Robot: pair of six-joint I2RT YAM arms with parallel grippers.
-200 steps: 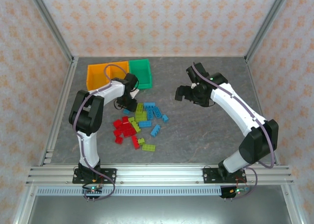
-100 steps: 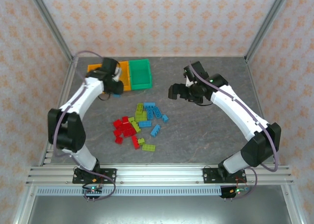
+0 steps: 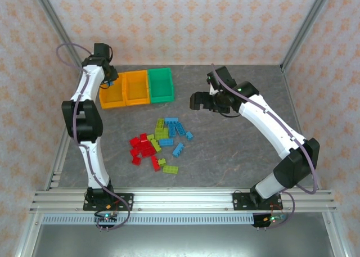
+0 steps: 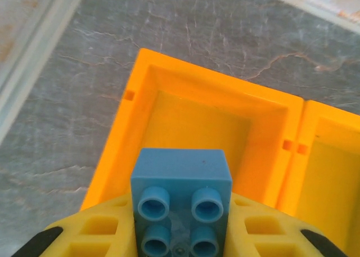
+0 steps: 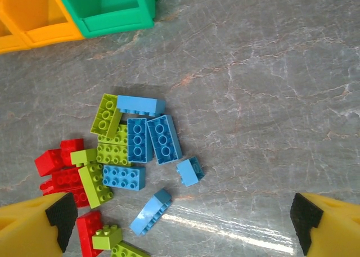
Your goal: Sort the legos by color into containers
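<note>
Your left gripper [image 4: 180,237] swung over the end orange bin [image 4: 133,116] | holds blue brick [image 4: 181,172], bin just ahead below | right gripper [image 5: 183,215] wide

No writing, label, brand mark or number can be read anywhere. The studs of the light blue brick [image 4: 181,203] seen close in the left wrist view show no legible lettering. The orange-yellow bin [image 4: 197,122] beyond it and the loose bricks [image 5: 139,139] have plain faces.

legos [image 5: 139,139]: glossy plastic (studs too) | containers [image 4: 197,122]: smooth plastic | table [image 5: 253,71]: stone-look, faint sheen
</note>
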